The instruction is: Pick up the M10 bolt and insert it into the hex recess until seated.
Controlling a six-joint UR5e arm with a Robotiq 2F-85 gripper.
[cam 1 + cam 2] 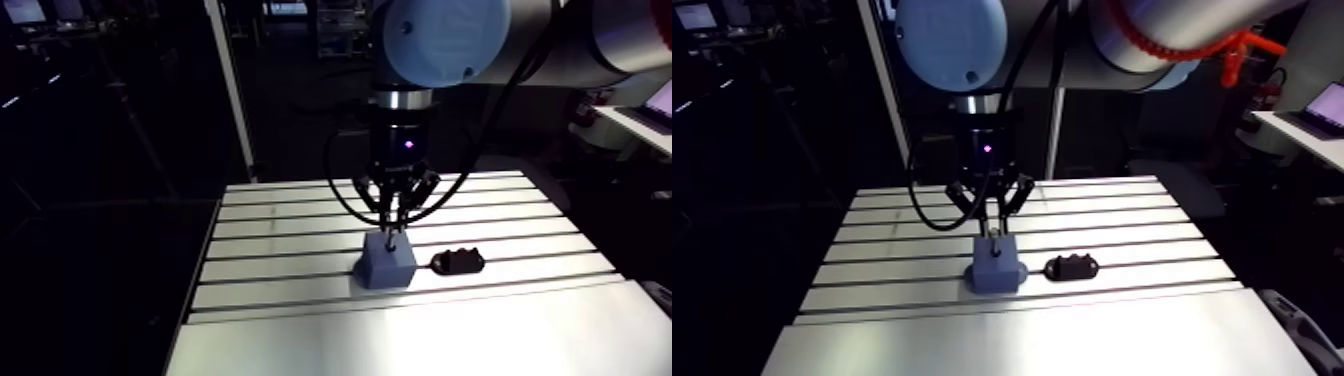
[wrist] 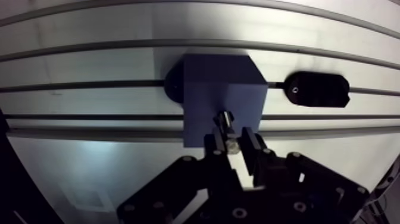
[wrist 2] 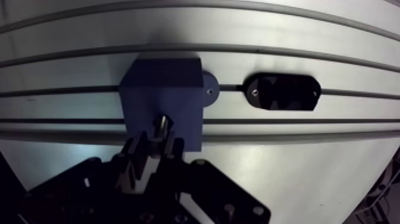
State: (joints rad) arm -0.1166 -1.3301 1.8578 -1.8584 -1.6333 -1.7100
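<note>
The jaws are closed narrowly on the bolt (image 2: 225, 121), which stands upright with its lower end at the top face of the blue block (image 2: 208, 80) on the table (image 2: 89, 161). The recess is hidden beneath the bolt. Lower slowly, hold the bolt vertical, and release only once it is seated.

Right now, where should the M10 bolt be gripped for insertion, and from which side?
Grip the bolt by its upper end from above, as the gripper does: pinched across its sides, leaving the lower end free, pointing at the blue block.
</note>
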